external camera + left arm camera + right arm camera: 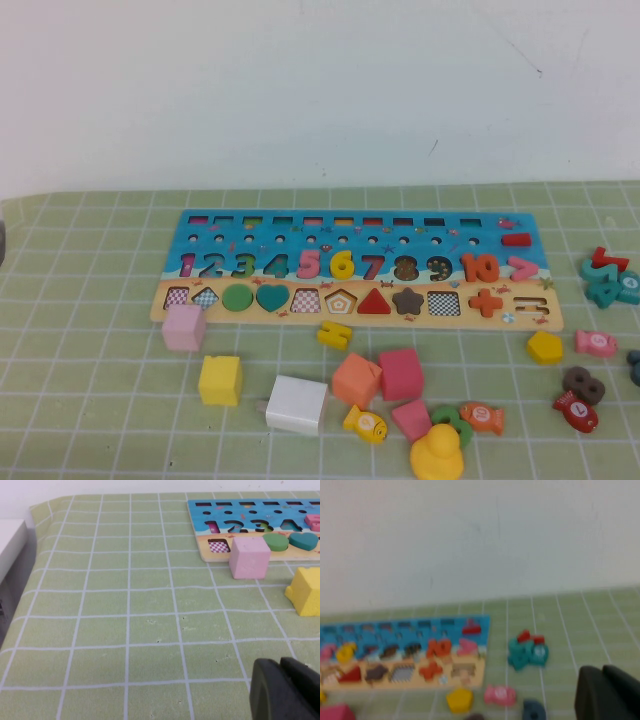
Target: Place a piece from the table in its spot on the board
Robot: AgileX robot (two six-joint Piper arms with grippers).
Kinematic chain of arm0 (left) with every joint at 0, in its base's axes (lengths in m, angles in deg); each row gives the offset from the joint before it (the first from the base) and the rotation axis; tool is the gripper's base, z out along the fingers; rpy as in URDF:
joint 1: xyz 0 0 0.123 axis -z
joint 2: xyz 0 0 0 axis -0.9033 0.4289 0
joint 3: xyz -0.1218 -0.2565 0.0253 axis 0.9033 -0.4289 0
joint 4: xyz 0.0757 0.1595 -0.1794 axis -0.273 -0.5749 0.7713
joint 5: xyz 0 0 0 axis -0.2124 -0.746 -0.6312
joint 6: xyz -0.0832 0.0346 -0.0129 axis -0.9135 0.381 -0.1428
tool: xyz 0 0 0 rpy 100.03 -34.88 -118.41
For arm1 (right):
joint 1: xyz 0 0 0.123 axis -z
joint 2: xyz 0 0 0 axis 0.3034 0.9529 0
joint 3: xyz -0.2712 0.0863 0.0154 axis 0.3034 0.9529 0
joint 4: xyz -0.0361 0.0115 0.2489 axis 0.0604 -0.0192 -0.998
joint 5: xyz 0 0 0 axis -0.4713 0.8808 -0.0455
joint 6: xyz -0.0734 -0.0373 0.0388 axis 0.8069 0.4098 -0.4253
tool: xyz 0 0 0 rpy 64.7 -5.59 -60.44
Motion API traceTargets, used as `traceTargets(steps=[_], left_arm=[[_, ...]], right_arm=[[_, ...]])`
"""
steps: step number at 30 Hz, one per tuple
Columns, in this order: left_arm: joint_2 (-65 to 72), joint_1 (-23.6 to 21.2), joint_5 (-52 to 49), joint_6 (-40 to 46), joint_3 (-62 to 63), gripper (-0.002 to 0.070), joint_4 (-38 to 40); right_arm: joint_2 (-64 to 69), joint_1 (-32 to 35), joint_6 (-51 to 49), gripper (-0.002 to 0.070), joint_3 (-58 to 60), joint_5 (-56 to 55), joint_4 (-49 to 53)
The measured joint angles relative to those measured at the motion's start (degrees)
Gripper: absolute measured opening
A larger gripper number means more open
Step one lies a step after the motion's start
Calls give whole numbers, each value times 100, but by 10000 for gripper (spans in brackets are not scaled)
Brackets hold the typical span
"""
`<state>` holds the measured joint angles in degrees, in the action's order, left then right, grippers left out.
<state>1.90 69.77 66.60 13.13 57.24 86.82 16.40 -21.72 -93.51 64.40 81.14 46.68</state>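
The number-and-shape board (545, 255) lies flat at the middle of the table. Some shape slots in its front row show checkered bottoms. Loose pieces lie in front of it: a pink cube (184, 327), a yellow cube (220, 380), an orange cube (356, 379), a red cube (401, 373) and a yellow pentagon (545, 347). Neither arm shows in the high view. My left gripper (281, 664) is shut and empty over bare cloth, short of the pink cube (249, 557). My right gripper (603, 671) is shut and empty, right of the board (481, 630).
A white block (297, 404), a yellow duck (437, 455), fish pieces (482, 416) and a yellow number piece (334, 333) lie near the front. Teal and red pieces (610, 280), a pink fish (596, 343) and a brown eight (583, 382) lie at the right. A white wall stands behind.
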Motion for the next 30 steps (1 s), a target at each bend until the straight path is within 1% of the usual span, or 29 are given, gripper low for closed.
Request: traceTargets(steps=[3,8,16,20,24,30], left_arm=[[0,0,0,0,0,-2,0],[0,0,0,0,0,-2,0],[0,0,0,0,0,-2,0],[0,0,0,0,0,-2,0],[0,0,0,0,0,-2,0],[0,0,0,0,0,-2,0]], right_arm=[[0,0,253,-1,446,26,-14],[-80,9,448,-1,780,26,-33],[-1003,9,525,-1,1355,-86,302],[-1226,37,552,-1,1974,-99,323],[-1241,247,556,-1,2095,-86,323],[-1241,281,524,-1,2095,-38,349]])
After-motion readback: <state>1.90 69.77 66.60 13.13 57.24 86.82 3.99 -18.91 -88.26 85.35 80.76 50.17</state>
